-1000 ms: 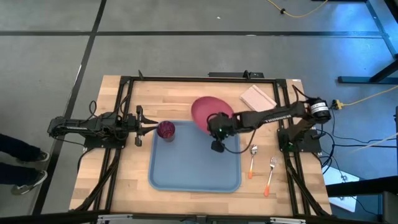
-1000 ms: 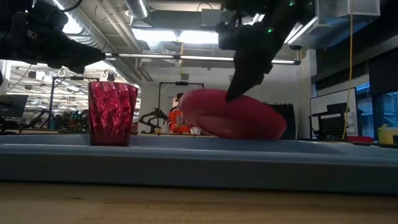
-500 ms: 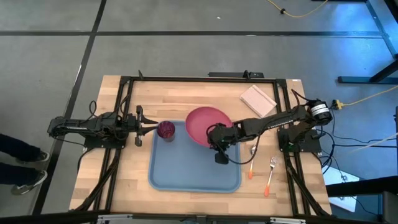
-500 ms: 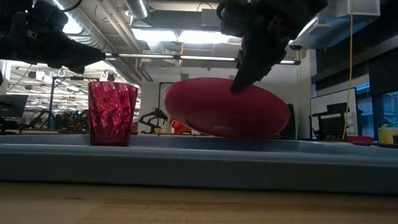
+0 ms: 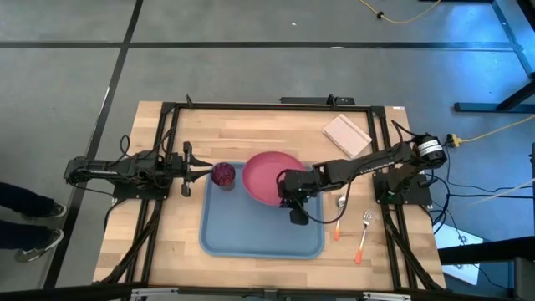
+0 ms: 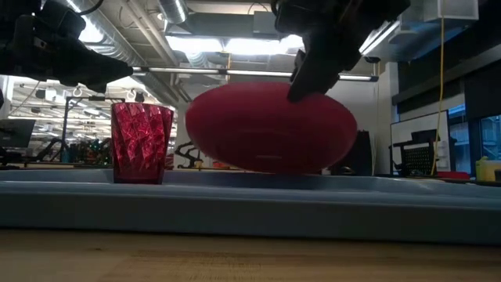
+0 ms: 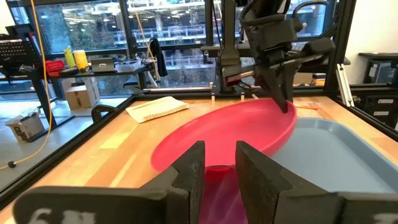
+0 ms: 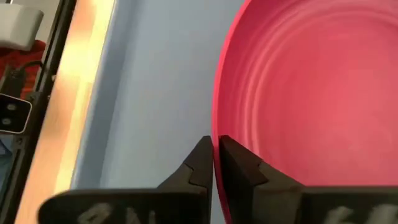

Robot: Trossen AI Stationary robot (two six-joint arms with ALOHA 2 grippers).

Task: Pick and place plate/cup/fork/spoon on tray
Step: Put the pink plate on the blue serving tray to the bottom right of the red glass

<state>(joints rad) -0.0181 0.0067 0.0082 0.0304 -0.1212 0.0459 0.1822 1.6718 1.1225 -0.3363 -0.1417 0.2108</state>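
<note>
The pink-red plate [image 5: 266, 176] hangs tilted over the far part of the light-blue tray [image 5: 251, 230], held by my right gripper [image 5: 285, 186], which is shut on its rim. The dark red cup [image 5: 222, 174] stands upright on its base in the tray's far left corner. My left gripper [image 5: 206, 171] hovers just left of the cup and above its rim [image 6: 141, 106], a little open and empty. The spoon [image 5: 339, 214] and the fork [image 5: 364, 233] lie on the table right of the tray. My right gripper pinches the plate's rim [image 8: 217, 127] on the plate's right side between its two fingers, one on the inner face and one on the underside. The fingers [image 7: 283, 93] slant down from above and from the table's right. The plate hangs tilted, its far side lower; whether that side touches the tray, I cannot tell.
A pale beige pad [image 5: 346, 131] lies at the table's far right. A black metal frame [image 5: 251, 106] runs along the table's far edge and sides. The near half of the tray holds nothing.
My right gripper has carried the plate toward the table's near edge and a little left, from the tray's far rim to over the tray beside the cup. The plate has tipped more steeply as it went.
</note>
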